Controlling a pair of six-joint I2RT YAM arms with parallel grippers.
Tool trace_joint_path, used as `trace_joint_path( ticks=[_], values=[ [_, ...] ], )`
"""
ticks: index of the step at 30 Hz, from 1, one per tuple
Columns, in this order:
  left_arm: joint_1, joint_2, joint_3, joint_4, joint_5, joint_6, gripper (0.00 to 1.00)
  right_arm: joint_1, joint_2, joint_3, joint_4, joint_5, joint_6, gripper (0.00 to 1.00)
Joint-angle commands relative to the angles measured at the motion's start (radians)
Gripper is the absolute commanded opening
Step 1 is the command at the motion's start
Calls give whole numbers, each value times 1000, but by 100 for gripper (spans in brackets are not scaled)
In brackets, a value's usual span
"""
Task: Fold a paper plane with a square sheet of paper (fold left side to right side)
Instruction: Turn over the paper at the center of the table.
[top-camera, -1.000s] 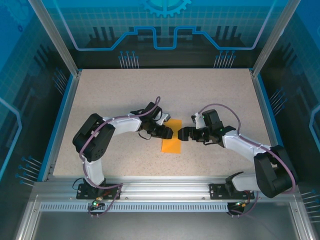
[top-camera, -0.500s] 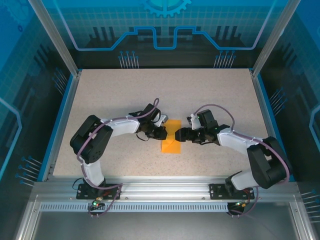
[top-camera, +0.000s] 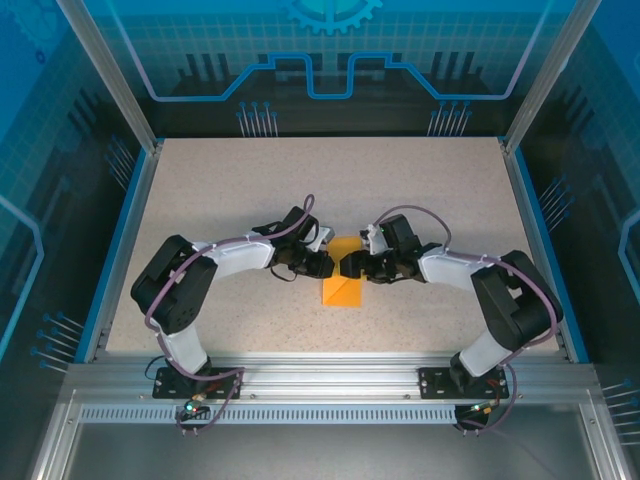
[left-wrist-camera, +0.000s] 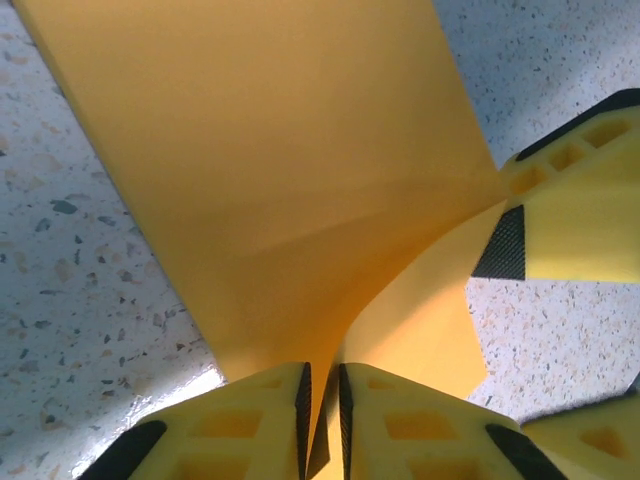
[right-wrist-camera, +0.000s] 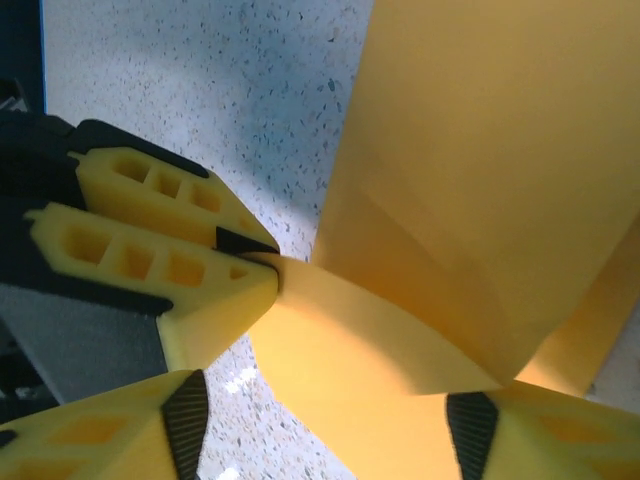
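Both arms have drawn in toward mid-counter, where the orange sheet of paper lies. Its lifted 9 o'clock edge is loose between the left claw's fingers; the right claw gapes around that flap. It looks light, limp and easily torn: grip the edges gently.
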Motion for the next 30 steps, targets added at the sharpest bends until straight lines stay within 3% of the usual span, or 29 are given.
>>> trace_joint_path(
  ticks=[1, 9, 15, 17, 21, 30],
  values=[
    [4, -24, -6, 1, -28, 3, 24, 14, 39, 30, 15, -20, 14, 58],
    [26, -79, -26, -14, -76, -26, 47, 11, 72, 49, 20, -7, -1, 28],
    [62, -196, -91, 13, -59, -80, 77, -8, 26, 44, 67, -16, -25, 1],
    [77, -262, -124, 39, -47, -108, 87, -20, -20, 43, 73, -21, -57, 0],
    [119, -393, -170, 84, 15, -172, 98, -59, -134, 28, 101, -59, -121, 0],
    [163, -565, -150, 217, 281, -281, 99, -148, -330, 100, 121, -333, -246, 0]
  ],
)
